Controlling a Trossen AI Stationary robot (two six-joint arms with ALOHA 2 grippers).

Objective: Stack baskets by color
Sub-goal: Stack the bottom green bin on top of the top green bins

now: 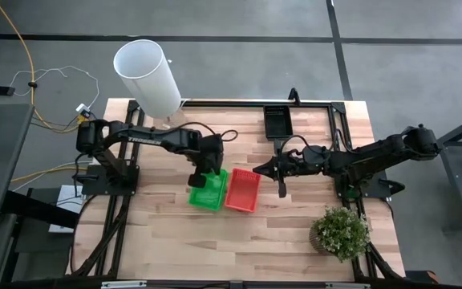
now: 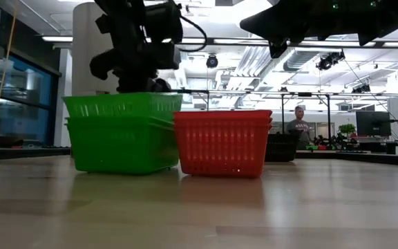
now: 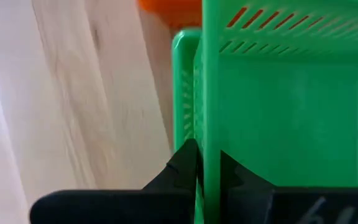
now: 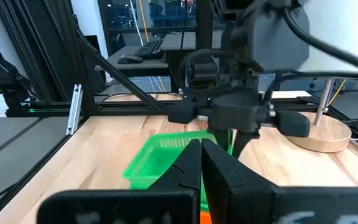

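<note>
The green baskets [image 1: 208, 189] sit stacked in the middle of the wooden table [image 1: 175, 241], right beside the red baskets [image 1: 243, 189]. The black baskets [image 1: 277, 120] sit by the far edge. All have mesh plastic sides. The left gripper [image 3: 204, 168] reaches down and pinches the rim of the top green basket. The right gripper [image 1: 257, 168] hangs over the table near the red baskets, its fingers closed on nothing.

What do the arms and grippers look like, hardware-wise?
Both arms are black and jointed, with black cables looped near the wrists. The left arm carries white lettering on its forearm link. The left gripper and right gripper each have two dark, tapered fingers.
</note>
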